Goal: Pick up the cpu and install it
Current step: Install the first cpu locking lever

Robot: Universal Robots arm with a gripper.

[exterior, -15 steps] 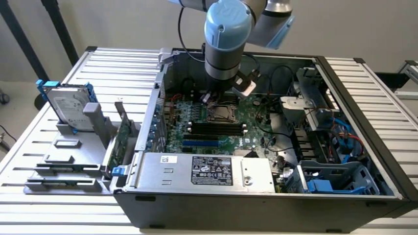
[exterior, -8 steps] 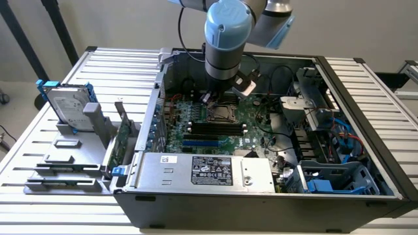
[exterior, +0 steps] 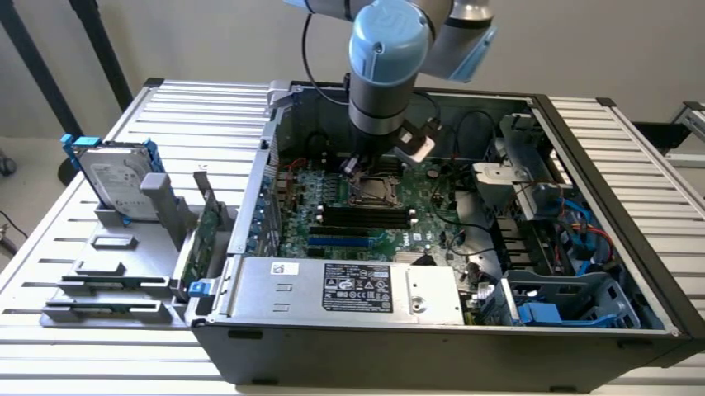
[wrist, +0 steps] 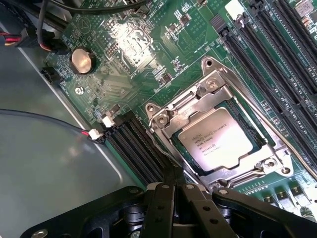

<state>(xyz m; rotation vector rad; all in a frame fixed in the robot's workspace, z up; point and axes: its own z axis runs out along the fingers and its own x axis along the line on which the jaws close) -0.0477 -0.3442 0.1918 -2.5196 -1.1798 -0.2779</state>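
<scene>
Inside the open computer case (exterior: 441,247) in the exterior view, the arm (exterior: 385,74) is reaching straight down over the green main board (exterior: 364,206). Its gripper (exterior: 375,165) is hanging just above the chip socket (exterior: 378,191) near the board's middle, and the arm is leaving most of what is lying there in view. Taking that socket as the landmark, the black memory slots (exterior: 364,216) are running just beside it on the near side, and the grey power supply box (exterior: 347,289) with its label is sitting beyond them at the case's front edge. Well apart from the socket, outside the case on the exterior view's left, a grey rack (exterior: 121,256) is holding a silver hard drive (exterior: 111,177) with blue rails upright, and a green card (exterior: 201,239) is standing on edge between that rack and the case wall.

In the wrist view, the cpu (wrist: 215,140) is lying flat inside the socket (wrist: 218,134), its silver top with printed lettering facing the camera and the metal frame sitting around its edges. The gripper (wrist: 174,196) is hovering just beside the socket's corner, its black fingers (wrist: 161,208) pressed together and holding nothing, not touching the chip. Long black slots (wrist: 136,146) are running alongside the socket, and a round coin battery (wrist: 82,60) is sitting well apart from it on the board.
</scene>
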